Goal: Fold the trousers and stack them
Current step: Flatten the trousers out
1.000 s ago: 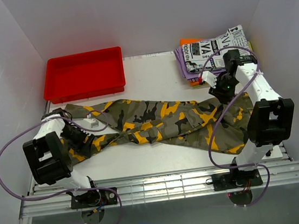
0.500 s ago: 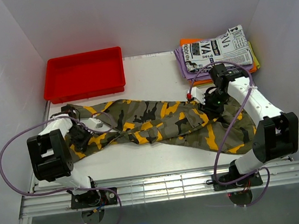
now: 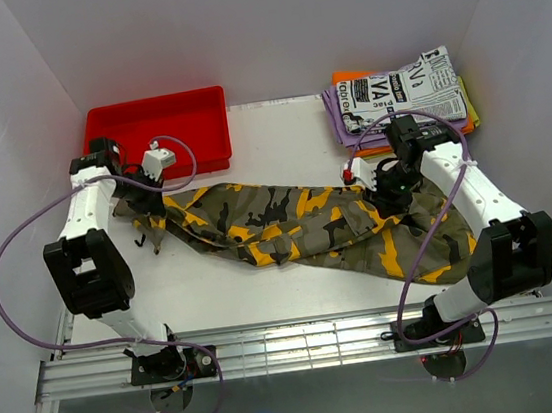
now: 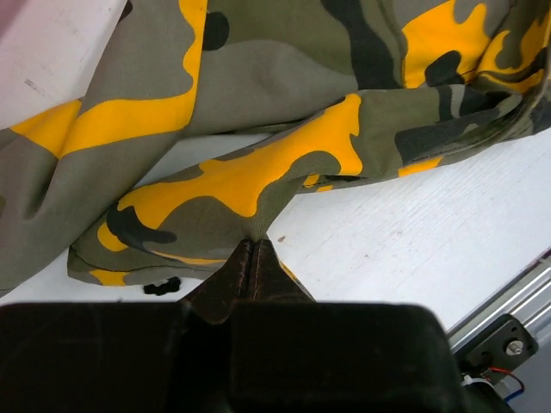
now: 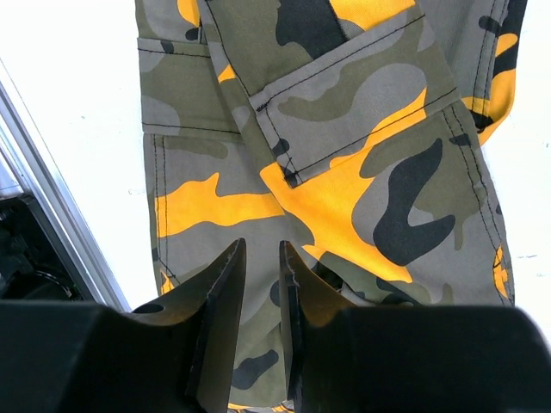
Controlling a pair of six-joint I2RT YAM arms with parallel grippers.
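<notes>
I see the trousers point(image 3: 288, 220) lying stretched across the counter point(image 3: 267, 293), from just in front of the red tray point(image 3: 163, 168) over to the right side, near the stack of folded garments point(image 3: 399, 99). My left end effector point(image 4: 252, 247) is clenched on a pinch of leg cloth by the tray. My right end effector point(image 5: 260, 258) sits over the waist end, its fingers a narrow gap apart; I cannot tell whether it grips cloth.

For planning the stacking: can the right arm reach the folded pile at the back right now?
Probably yes: the folded pile lies just beyond the right arm, and nothing stands between them.
</notes>
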